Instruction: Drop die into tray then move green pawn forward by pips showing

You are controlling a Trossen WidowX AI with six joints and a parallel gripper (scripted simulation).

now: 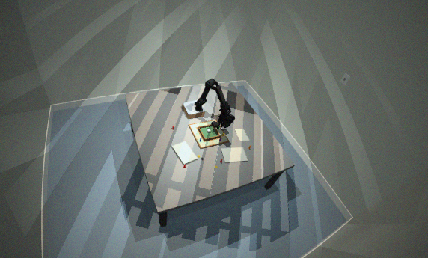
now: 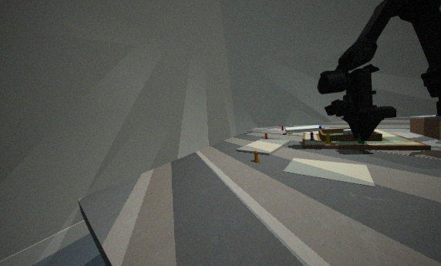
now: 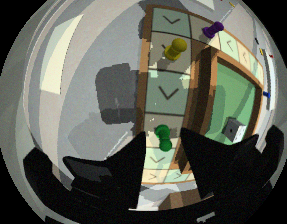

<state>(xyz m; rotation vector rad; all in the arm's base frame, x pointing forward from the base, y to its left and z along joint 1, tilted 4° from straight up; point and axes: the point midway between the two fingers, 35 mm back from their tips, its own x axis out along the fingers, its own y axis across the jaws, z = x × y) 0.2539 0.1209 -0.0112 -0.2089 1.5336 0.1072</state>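
Black gripper (image 3: 160,141) half-closed astride the green pawn (image 3: 163,136) on the arrow track, lined up to carry it forward; impossible to tell whether already pinched or just short of contact. Beyond, die (image 3: 231,127) resting in the tray (image 3: 239,86), roll apparently done, top pips too blurred to count.

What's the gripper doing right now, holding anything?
Gripper: part open, fingers either side of the green pawn on the board track, closing in; not yet clamped on it.
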